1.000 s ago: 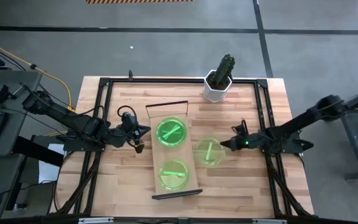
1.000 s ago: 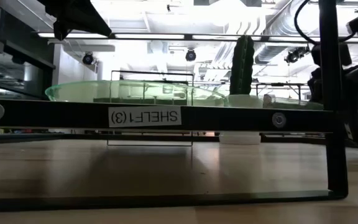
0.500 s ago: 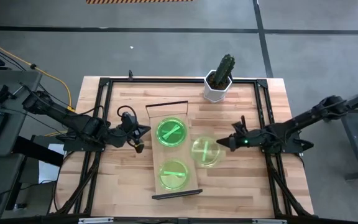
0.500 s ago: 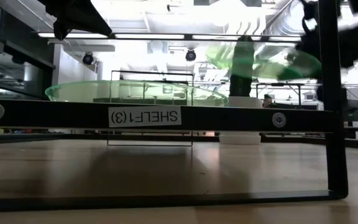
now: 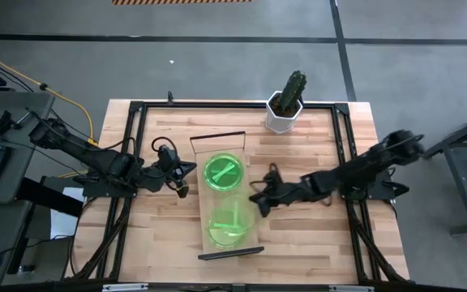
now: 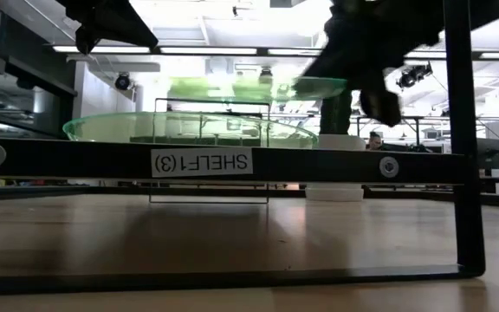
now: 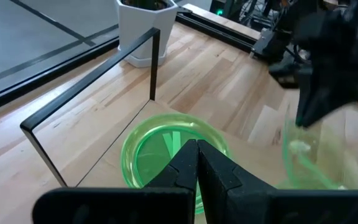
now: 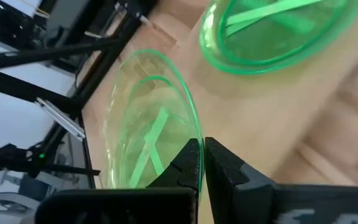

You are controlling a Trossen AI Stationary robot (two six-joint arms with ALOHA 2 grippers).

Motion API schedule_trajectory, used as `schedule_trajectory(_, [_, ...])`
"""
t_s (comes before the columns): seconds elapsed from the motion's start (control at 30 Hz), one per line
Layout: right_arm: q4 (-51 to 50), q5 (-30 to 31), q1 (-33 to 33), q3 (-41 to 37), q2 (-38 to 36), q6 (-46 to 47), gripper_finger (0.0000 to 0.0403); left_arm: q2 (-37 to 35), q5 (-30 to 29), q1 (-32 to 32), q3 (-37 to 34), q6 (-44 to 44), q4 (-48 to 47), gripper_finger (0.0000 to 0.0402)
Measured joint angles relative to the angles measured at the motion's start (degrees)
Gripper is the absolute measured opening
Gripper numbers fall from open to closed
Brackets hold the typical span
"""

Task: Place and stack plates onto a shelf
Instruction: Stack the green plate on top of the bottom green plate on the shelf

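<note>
The shelf [image 5: 205, 148], a long light-wood board with dark frame ends, lies in the middle of the table. One green plate [image 5: 223, 173] rests flat on its far half and another [image 5: 227, 234] on its near half. My right gripper [image 5: 255, 204] is shut on a third plate [image 5: 232, 216], which hangs above the near plate. In the low view that held plate [image 6: 258, 87] floats above the plate resting on the shelf [image 6: 189, 128]. My left gripper [image 5: 183, 182] stays shut and holds nothing, just left of the shelf. My right gripper pinches the plate's rim [image 8: 191, 132] between its two fingers, on the side facing the table's right edge. The fingers come from the right, slanting down. The plate is lifted clear, roughly level, over the shelf's near half.
A white hexagonal pot with a cactus [image 5: 285, 112] stands at the far edge, right of the shelf. A dark metal frame [image 5: 136, 109] runs around the tabletop. Bare wood lies right of the shelf [image 5: 306, 235].
My right gripper has gone up and toward the table's left edge, staying shut on the plate. The plate, which lay on the table right of the shelf, has been lifted clear and carried over the shelf's near half.
</note>
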Motion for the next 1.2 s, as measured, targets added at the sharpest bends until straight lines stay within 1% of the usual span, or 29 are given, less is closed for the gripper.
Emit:
schedule_trajectory(0.13, [0.00, -1.43, 0.00, 6.73, 7.83, 0.01, 0.0000, 0.00, 0.00, 0.00, -0.02, 0.00, -0.05, 0.0000])
schedule_trajectory(0.23, [-1.21, -2.56, 0.09, 10.94, 11.73, 0.00, 0.0000, 0.00, 0.00, 0.00, -0.01, 0.49, -0.07, 0.0000])
schedule_trajectory(0.37, [-8.24, -2.98, 0.35, 15.87, 14.59, -0.53, 0.0000, -0.01, 0.08, 0.00, -0.01, 1.35, -0.07, 0.0000])
schedule_trajectory(0.5, [-16.47, -2.97, 0.37, 18.81, 14.82, -1.51, 0.0000, -0.01, 0.58, 0.00, -0.01, 1.54, -0.08, 0.0000])
schedule_trajectory(0.6, [-18.75, -3.45, 0.42, 19.59, 14.45, -2.77, 0.0000, -0.02, 1.33, 0.00, -0.02, 1.70, -0.06, 0.0000])
schedule_trajectory(0.77, [-18.49, -5.12, 0.58, 19.72, 14.41, -2.41, 0.0000, -0.02, 1.55, 0.00, -0.02, 1.73, -0.12, 0.0000])
schedule_trajectory(1.07, [-14.09, -4.64, 0.83, 19.72, 14.41, -2.14, 0.0001, -0.02, 1.53, 0.00, -0.02, 1.72, -0.08, 0.0000])
schedule_trajectory(1.13, [-14.04, -4.62, 0.83, 19.72, 14.41, -1.95, 0.0007, -0.02, 1.53, 0.00, -0.02, 1.71, -0.10, 0.0000])
schedule_trajectory(1.2, [-14.08, -4.64, 0.85, 19.72, 14.41, -1.93, 0.0022, -0.01, 1.53, 0.00, -0.01, 1.70, -0.10, 0.0000])
